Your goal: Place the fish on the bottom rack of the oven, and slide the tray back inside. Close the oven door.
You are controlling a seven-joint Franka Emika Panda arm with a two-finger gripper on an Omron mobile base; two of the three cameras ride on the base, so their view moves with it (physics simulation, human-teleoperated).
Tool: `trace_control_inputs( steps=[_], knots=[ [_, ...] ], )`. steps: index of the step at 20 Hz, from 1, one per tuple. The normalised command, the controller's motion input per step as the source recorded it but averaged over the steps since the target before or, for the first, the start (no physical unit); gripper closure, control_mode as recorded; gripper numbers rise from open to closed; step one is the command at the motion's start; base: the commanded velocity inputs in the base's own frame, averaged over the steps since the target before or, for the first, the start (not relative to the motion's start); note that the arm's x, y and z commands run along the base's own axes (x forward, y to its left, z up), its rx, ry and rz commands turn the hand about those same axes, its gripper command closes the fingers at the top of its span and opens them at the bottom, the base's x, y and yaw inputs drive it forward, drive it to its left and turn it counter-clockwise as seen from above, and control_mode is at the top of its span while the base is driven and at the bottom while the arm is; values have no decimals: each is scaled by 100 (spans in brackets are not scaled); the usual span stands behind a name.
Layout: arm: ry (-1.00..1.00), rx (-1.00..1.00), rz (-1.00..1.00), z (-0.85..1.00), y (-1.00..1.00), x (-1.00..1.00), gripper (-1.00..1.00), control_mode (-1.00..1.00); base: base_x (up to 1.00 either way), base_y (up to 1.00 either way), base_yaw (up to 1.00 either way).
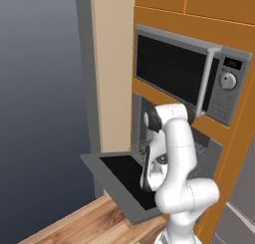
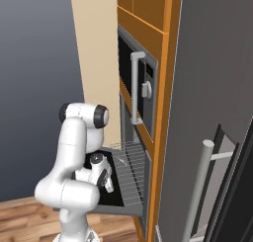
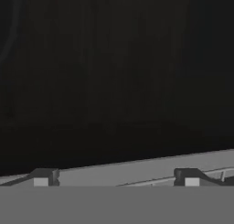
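The oven [image 1: 137, 111] stands with its door [image 1: 115, 169] dropped flat, black glass facing up. The wire-grid bottom rack [image 2: 131, 169] is pulled out over the door, and its corner shows beside my arm [image 1: 141, 147]. My gripper [image 2: 106, 181] hangs low over the door's glass, just left of the rack. In the hand view the gripper [image 3: 116, 179] is open, its fingertips [image 3: 43, 177] wide apart with nothing between them, facing the dark glass and the door's grey frame [image 3: 137, 166]. The fish is out of view.
A black-windowed microwave [image 1: 174, 68] with a vertical handle and round knob sits above the oven in the orange cabinetry. A tall dark grey panel [image 2: 212, 88] with a bar handle [image 2: 197, 196] stands close on the right. Wooden floor [image 1: 84, 223] lies below the door.
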Motion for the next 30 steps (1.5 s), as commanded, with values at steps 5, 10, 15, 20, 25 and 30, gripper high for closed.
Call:
trace_control_inputs(
  steps=[5, 10, 15, 20, 25, 30],
  knots=[
    [4, -12, 0, -12, 2, 81, -100, -100, 0, 0, 0],
    [6, -15, 1, -61, 10, 81, -100, -100, 0, 0, 0],
    [15, -15, 2, -79, 42, 57, -100, -100, 0, 0, 0],
    [19, -12, 0, -53, 56, 41, -100, -100, 0, 0, 0],
    [2, -11, 0, -37, -11, 51, -100, -100, 0, 0, 0],
    [0, -13, -1, -38, -59, 60, -100, -100, 0, 0, 0]
  ],
)
